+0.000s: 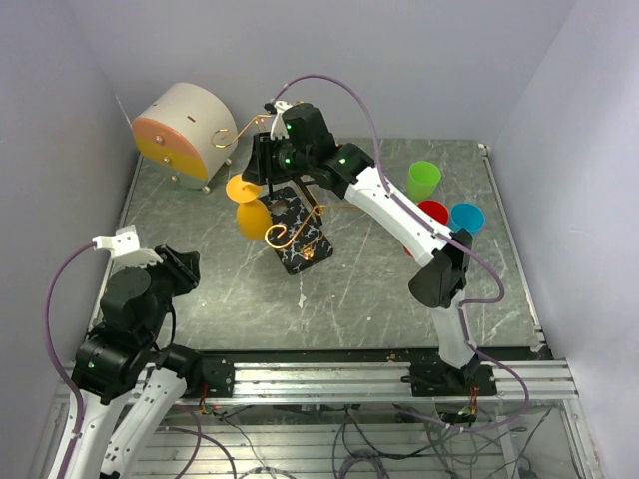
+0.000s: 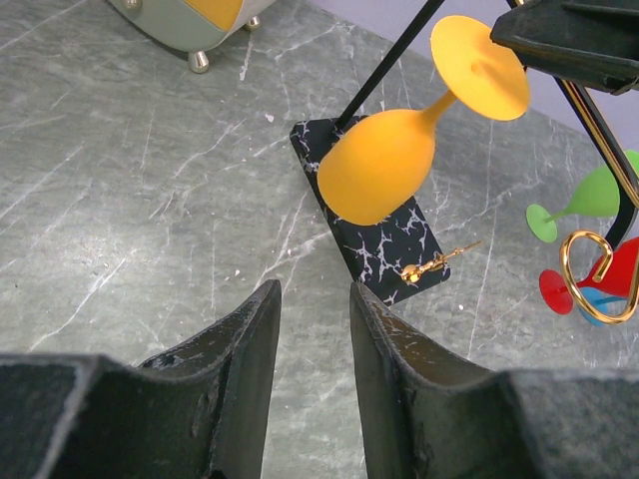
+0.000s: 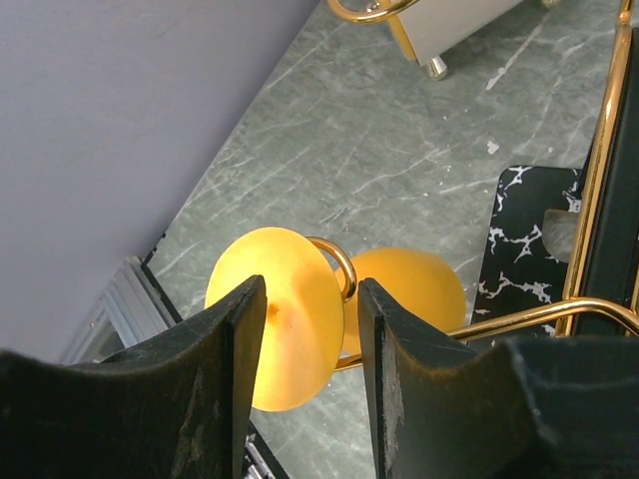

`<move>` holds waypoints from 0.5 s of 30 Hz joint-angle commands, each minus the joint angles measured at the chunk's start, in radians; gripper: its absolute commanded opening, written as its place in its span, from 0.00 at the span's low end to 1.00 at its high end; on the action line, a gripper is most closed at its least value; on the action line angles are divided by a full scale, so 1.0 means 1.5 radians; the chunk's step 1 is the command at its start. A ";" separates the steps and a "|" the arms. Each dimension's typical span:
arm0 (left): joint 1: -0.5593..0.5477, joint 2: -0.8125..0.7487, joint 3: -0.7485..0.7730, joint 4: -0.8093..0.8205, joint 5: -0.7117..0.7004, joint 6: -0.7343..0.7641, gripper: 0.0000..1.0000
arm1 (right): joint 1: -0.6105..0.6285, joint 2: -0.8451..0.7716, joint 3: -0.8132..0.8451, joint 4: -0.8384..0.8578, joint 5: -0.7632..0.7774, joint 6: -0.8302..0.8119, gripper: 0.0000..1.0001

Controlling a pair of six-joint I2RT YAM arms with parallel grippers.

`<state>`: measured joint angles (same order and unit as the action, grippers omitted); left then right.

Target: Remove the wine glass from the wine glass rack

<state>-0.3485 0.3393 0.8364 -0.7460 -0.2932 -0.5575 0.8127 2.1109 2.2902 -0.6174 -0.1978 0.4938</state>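
The right gripper (image 3: 310,299) is over the left side of the wine glass rack (image 1: 300,239), and its two fingers stand apart, not clamped on anything. In the right wrist view the round foot of the orange wine glass (image 3: 285,329) shows in the gap between them and partly behind the left finger; whether a finger touches the foot, I cannot tell. A gold ring of the rack goes around the stem just behind the foot.

The wine glass (image 1: 254,218) hangs on the rack's left arm, tilted, with the foot up and the bowl down – the bowl is above the left edge of the black marble base (image 2: 374,239) in the left wrist view. The rack stands in the middle of the table (image 1: 399,289), toward the far side.

The left gripper (image 2: 312,299) is at the near left, well apart from the rack. Its fingers are also apart, with only the table surface seen between them.

At the far left corner stands a round beige-and-orange drawer box (image 1: 185,135). To the right of the rack – on the far right part of the table – are a green glass (image 1: 423,180), a red glass (image 1: 432,212) and a blue glass (image 1: 466,217), close together.
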 commanded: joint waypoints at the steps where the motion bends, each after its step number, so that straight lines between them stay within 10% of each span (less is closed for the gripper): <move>1: 0.002 -0.002 -0.003 0.012 -0.012 0.000 0.45 | -0.001 -0.006 0.006 -0.005 -0.011 -0.007 0.41; 15: 0.002 -0.005 -0.003 0.012 -0.013 -0.001 0.45 | -0.002 -0.033 -0.031 0.035 -0.047 0.008 0.26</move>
<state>-0.3485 0.3393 0.8364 -0.7460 -0.2932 -0.5575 0.8085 2.1021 2.2601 -0.5953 -0.2306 0.4969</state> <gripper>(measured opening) 0.448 0.304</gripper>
